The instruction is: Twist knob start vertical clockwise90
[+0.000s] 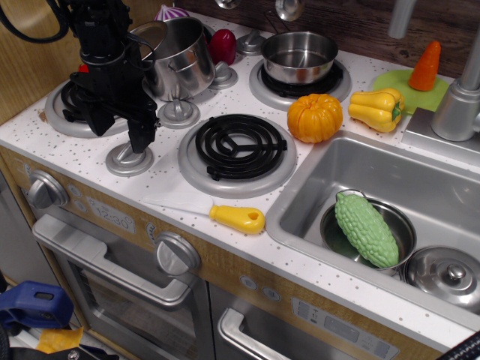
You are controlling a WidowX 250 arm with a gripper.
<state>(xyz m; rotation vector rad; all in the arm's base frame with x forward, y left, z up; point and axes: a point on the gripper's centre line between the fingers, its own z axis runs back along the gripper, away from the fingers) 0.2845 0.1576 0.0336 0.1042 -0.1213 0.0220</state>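
The knob [126, 162] is a small silver-grey disc on the white stove top, left of the front black coil burner [236, 146]. My black gripper [142, 141] comes down from above onto it. Its fingers stand wide apart, one at the knob's right part and one off to its left. They are open, not shut on the stem. The saucer-like base and part of the raised stem show by the fingertips.
Similar knobs [178, 112] [223, 75] sit further back. A steel pot [180, 56] stands right behind the gripper and a pan [298, 56] sits on the rear burner. A yellow-handled knife [236, 218], a pumpkin [315, 116], a yellow pepper [377, 107] and the sink [300, 180] lie to the right.
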